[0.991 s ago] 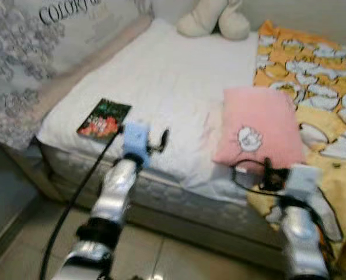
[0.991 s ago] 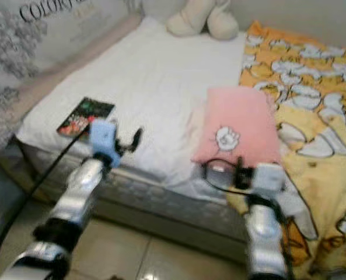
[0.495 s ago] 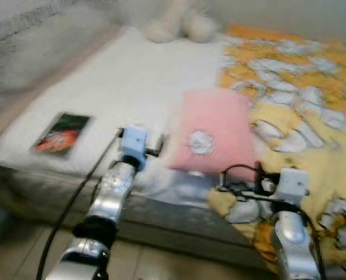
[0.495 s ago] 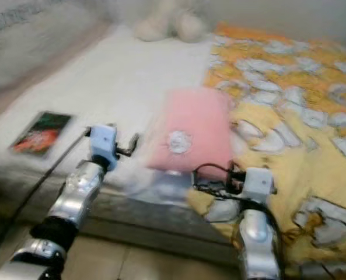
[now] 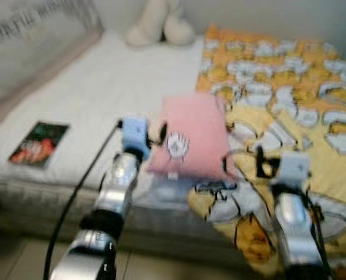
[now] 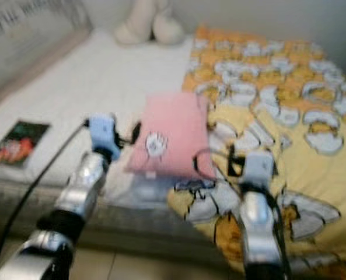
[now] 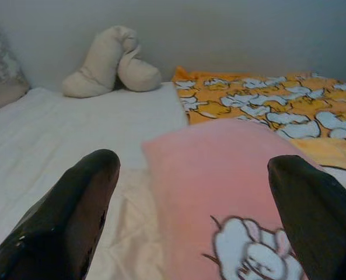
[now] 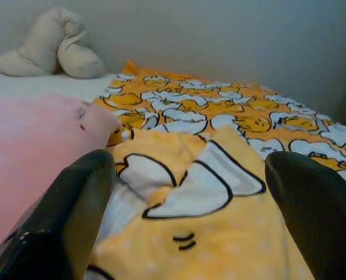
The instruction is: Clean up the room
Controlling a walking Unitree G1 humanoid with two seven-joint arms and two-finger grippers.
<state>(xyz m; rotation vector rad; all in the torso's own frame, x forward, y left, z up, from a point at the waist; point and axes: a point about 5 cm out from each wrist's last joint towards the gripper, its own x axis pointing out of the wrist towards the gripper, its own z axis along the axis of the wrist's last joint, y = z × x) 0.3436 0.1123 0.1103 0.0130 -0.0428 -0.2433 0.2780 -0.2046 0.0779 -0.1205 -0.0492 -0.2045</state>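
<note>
We're standing at the foot of a bed with a white sheet (image 5: 120,87), both silver arms held out over its near edge. The head views are pretty blurry, so small details are lost.

The flat pink pillow with a white cartoon print (image 5: 190,137) lies near the foot edge, between the bare white sheet and the rumpled yellow-and-orange blanket with white cartoon shapes (image 5: 278,87), which covers the right side of the bed. Our left gripper (image 7: 190,227) hovers just in front of the pillow's near-left corner — its two black fingers (image 7: 73,210) are spread wide with nothing between them, and the pillow shows in the gap. Our right gripper (image 8: 187,216) hangs over the folded near edge of the blanket, fingers (image 8: 73,204) wide apart too, gripping nothing, with the pillow's edge off to its left.

A dark book with a red-and-green cover (image 5: 38,143) lies flat on the sheet at the near-left corner, well apart from the pillow. A cream plush toy (image 5: 158,26) sits at the far end against the wall.
</note>
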